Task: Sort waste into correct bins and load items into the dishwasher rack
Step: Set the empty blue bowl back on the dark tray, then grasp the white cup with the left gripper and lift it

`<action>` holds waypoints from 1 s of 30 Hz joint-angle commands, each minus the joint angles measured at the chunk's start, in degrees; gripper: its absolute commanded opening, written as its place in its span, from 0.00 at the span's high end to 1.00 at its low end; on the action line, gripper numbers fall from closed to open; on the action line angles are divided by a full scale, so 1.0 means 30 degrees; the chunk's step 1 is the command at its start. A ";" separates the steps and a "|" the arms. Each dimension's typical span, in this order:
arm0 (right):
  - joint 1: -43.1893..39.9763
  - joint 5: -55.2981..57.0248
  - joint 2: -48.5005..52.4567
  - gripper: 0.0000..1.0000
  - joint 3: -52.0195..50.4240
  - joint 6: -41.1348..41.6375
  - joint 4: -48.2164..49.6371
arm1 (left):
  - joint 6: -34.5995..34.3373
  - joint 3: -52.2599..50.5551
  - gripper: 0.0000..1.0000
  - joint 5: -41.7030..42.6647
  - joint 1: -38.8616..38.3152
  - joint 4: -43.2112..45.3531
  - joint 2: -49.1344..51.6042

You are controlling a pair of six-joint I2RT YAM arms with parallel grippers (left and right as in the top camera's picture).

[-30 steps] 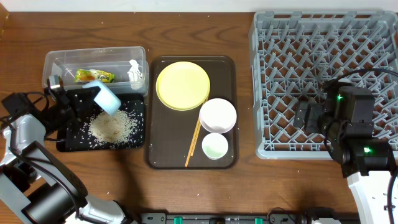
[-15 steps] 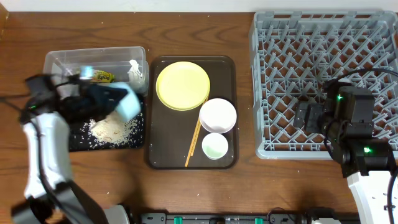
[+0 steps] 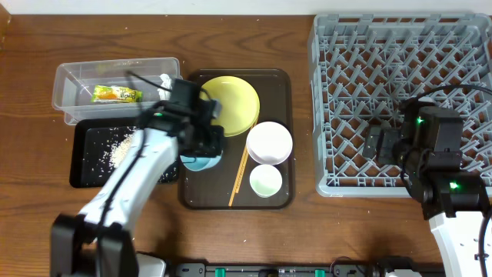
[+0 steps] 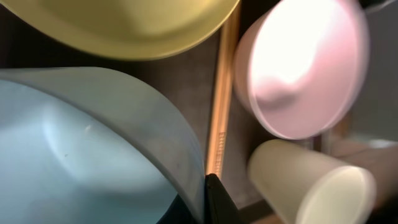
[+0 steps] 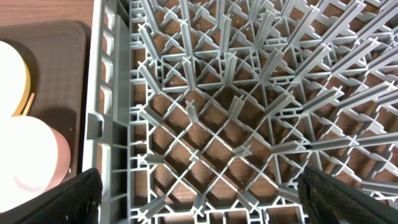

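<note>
My left gripper is shut on the rim of the light blue bowl, held over the left side of the brown serving tray; the bowl fills the lower left of the left wrist view. The yellow plate, white bowl, small white cup and chopsticks lie on that tray. Rice lies in the black tray. The green-and-yellow wrapper and white tissue lie in the clear tub. My right gripper is open over the grey rack.
The dark brown serving tray stands in the middle between the bins and the rack. In the right wrist view the rack's left wall separates the lattice from the tray with the white bowl. Bare wooden table lies along the front edge.
My left arm swung right from the black tray to the brown serving tray, carrying the light blue bowl. The rice stays in the black tray. The right arm has not moved.
</note>
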 commanded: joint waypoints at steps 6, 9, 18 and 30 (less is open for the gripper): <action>-0.0160 0.0131 -0.0117 0.01 0.0350 -0.0131 -0.0015 | -0.0204 0.0277 0.89 -0.2091 -0.1246 0.0058 0.2441; -0.0160 0.0124 -0.0117 0.01 0.0350 -0.0131 -0.0044 | -0.0197 0.0284 0.72 -0.2084 -0.1246 0.0087 0.2557; -0.0160 0.0131 -0.0117 0.01 0.0350 -0.0131 -0.0044 | -0.0189 0.1180 0.39 -0.1545 -0.1253 -0.0488 -0.0080; -0.0160 0.0124 -0.0117 0.01 0.0350 -0.0131 -0.0044 | -0.0197 0.0554 0.39 -0.0801 -0.2783 -0.0634 -0.1603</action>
